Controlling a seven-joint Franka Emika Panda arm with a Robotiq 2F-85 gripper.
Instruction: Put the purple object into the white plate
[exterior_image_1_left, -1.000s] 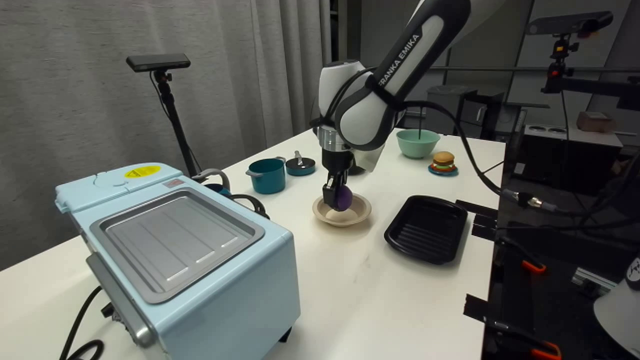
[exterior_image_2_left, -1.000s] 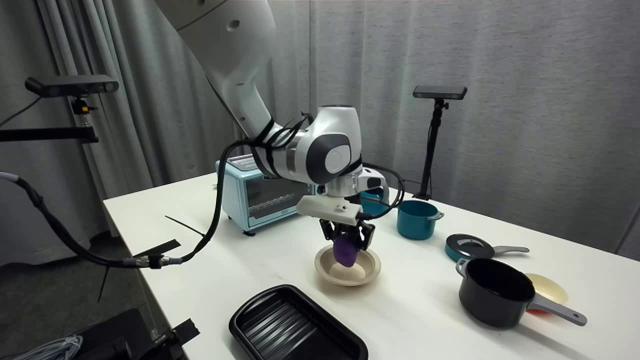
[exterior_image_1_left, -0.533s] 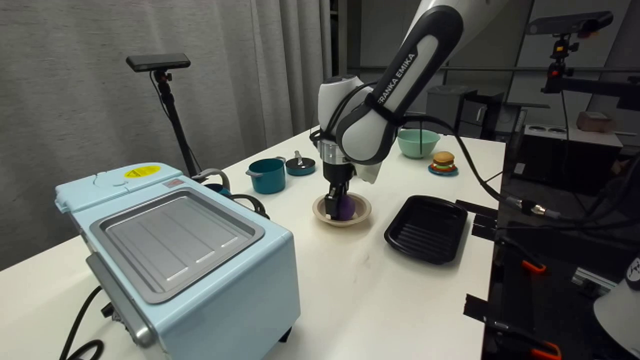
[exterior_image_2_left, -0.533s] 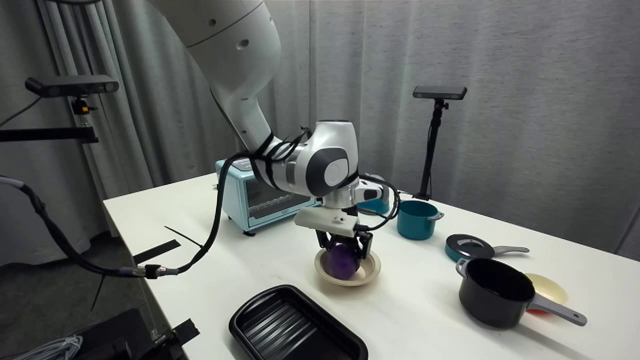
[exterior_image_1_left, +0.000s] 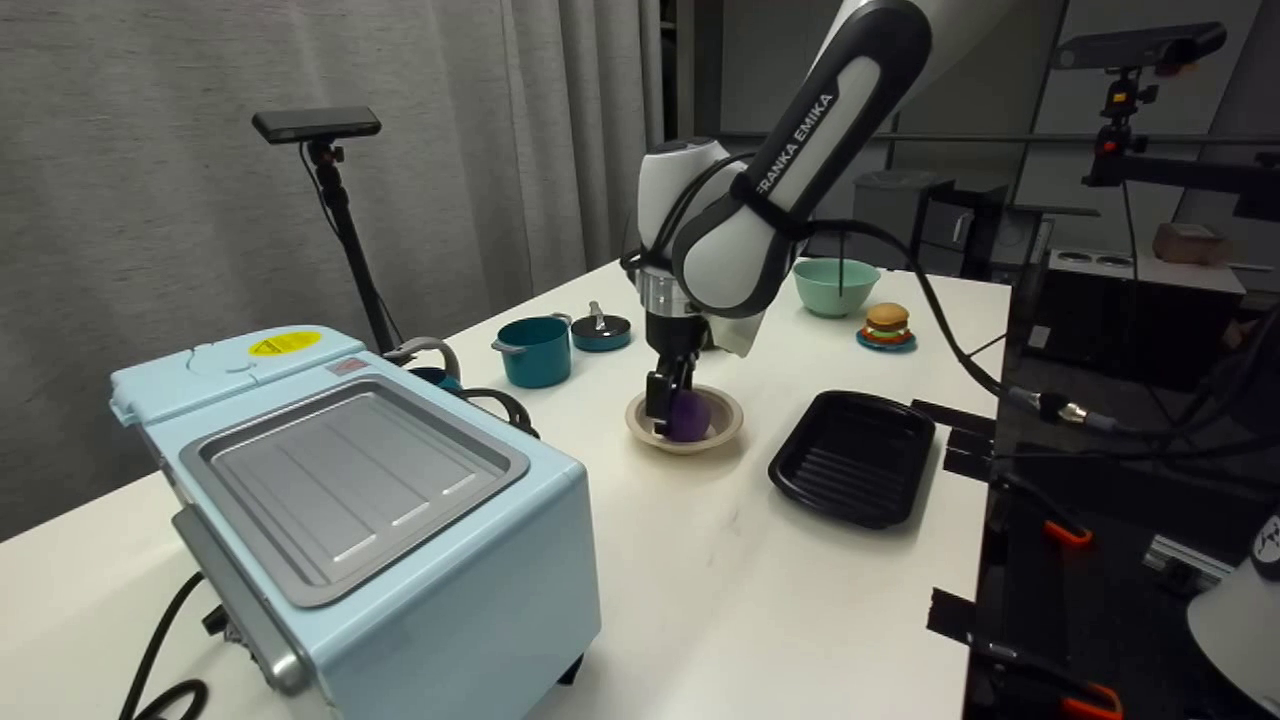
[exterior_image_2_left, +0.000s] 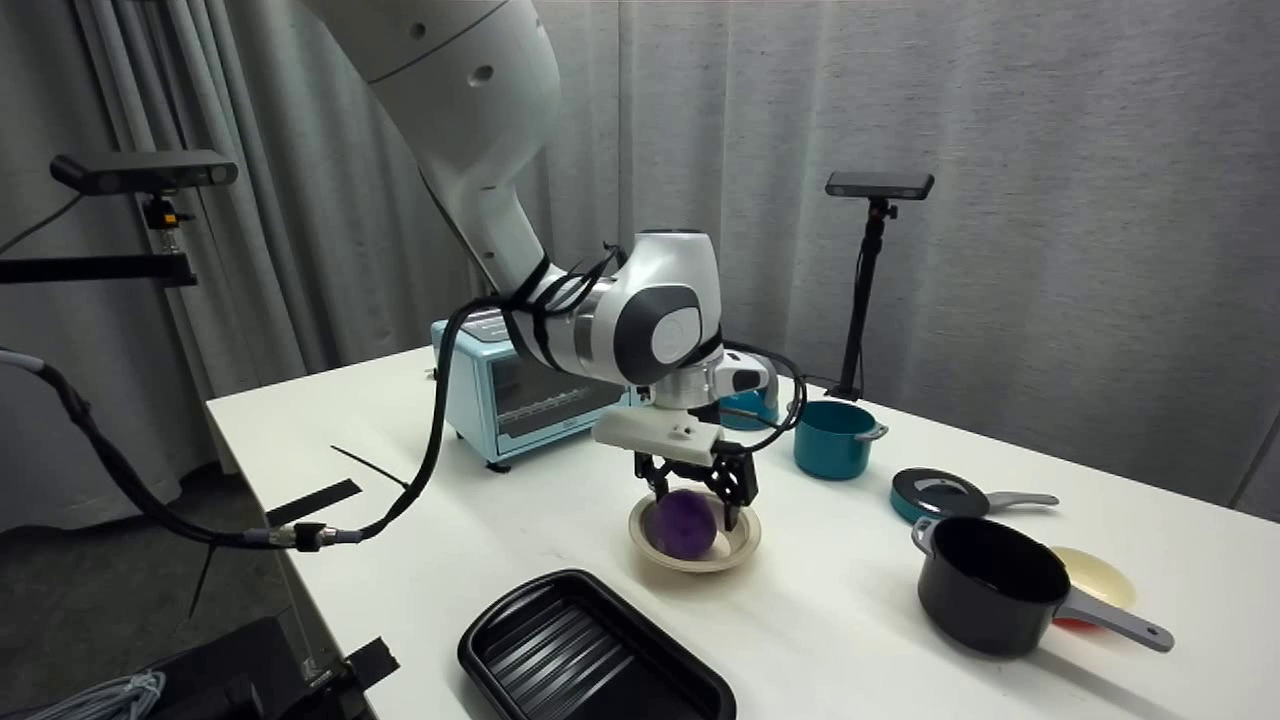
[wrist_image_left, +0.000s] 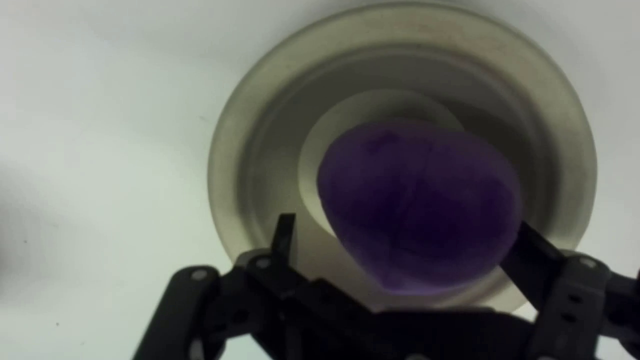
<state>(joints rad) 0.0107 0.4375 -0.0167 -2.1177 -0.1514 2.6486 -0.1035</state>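
White counter (exterior_image_1_left: 690, 620) spans both exterior views, and my robot arm (exterior_image_2_left: 500, 215) bends down over it. Light blue, a toaster oven (exterior_image_1_left: 470, 600) stands on it, its top panel grey. I see a black ribbed tray (exterior_image_1_left: 855, 465) lying apart from the oven. In an exterior view, a dark saucepan (exterior_image_2_left: 985, 590) shows its long grey handle. Below the arm sits the white plate (wrist_image_left: 224, 165), cream-toned and raised at the rim, near the tray but not touching it. My end effector (wrist_image_left: 404, 225) hangs over it with its fingers (wrist_image_left: 284, 240) spread apart. Between them, the purple object (wrist_image_left: 420, 205) lies in the plate: a gap separates it from one finger; the other is right beside it, and I cannot tell whether they touch.
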